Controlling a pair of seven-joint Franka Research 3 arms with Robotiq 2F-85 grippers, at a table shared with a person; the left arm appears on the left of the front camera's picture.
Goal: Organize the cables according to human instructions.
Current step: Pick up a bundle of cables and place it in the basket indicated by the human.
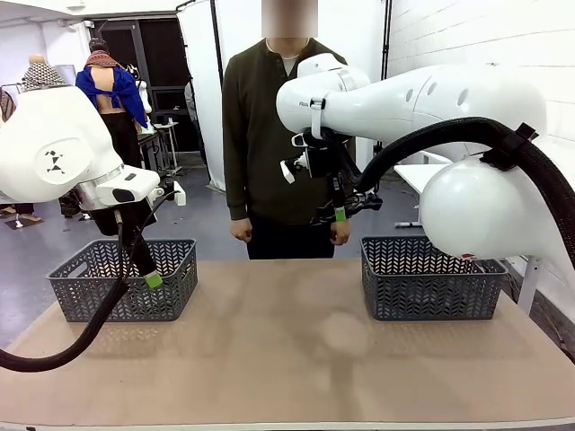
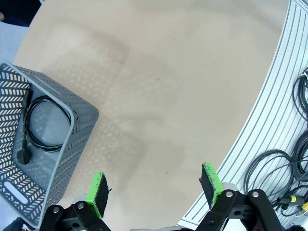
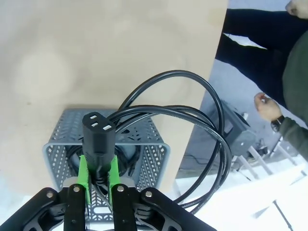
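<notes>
Nearest in the right wrist view, the right gripper [image 3: 98,174] has its jaws clamped on a black power cord [image 3: 192,125] just behind its plug [image 3: 97,132], the coil hanging toward 3 o'clock above the right grey basket [image 3: 154,154]. The left gripper [image 2: 156,190] has its jaws spread wide over bare table [image 2: 159,77]. At 9 o'clock from it, a coiled cord [image 2: 41,122] lies in the left grey basket [image 2: 79,120]. Beyond the table stands a person [image 1: 269,135], hands [image 1: 241,231] lowered.
</notes>
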